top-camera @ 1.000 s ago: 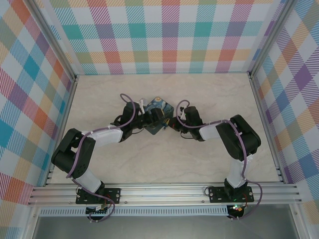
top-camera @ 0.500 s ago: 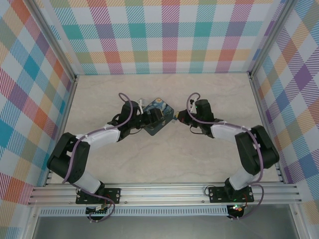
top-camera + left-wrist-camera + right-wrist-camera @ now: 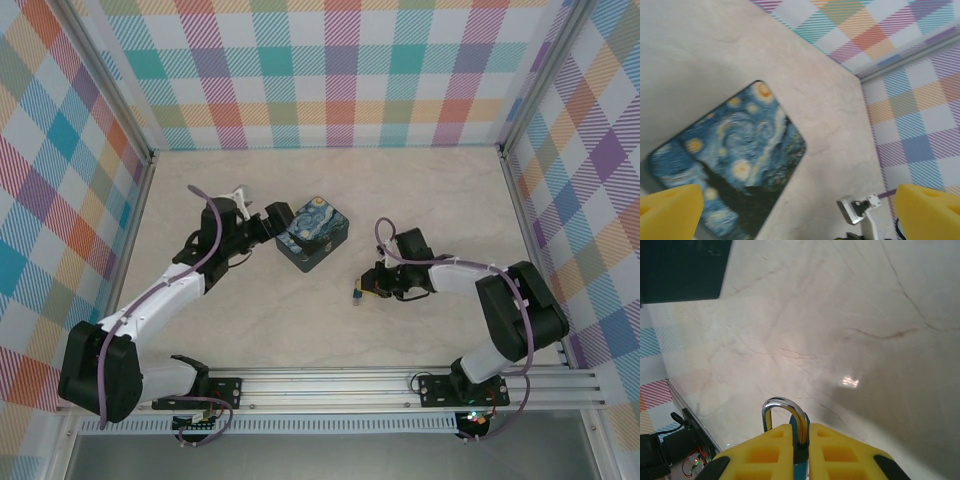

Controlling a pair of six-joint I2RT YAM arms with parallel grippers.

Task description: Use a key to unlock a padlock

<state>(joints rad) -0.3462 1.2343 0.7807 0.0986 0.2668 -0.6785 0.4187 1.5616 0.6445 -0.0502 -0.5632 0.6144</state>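
The padlock (image 3: 785, 416) has a chrome shackle sticking out past the fingertips and a teal body pinched between the yellow pads. My right gripper (image 3: 801, 440) is shut on it. From above, that right gripper (image 3: 366, 288) hangs low over the table with the padlock (image 3: 356, 295) at its tip, in front and to the right of the blue swirly-painting box (image 3: 312, 232). My left gripper (image 3: 272, 222) stands open just left of the box, its yellow fingertips (image 3: 667, 210) wide apart with the box lid (image 3: 730, 170) between them below. The key is out of view.
The marble-patterned table (image 3: 430, 190) is fenced by checked walls and metal rails (image 3: 330, 385). In the left wrist view a silver bracket with a purple cable (image 3: 860, 210), part of the right arm, sits low to the right of the box.
Both grippers have drawn away from the box. The left arm swung out to the left and opened. The right arm pulled toward the near side, carrying the padlock.
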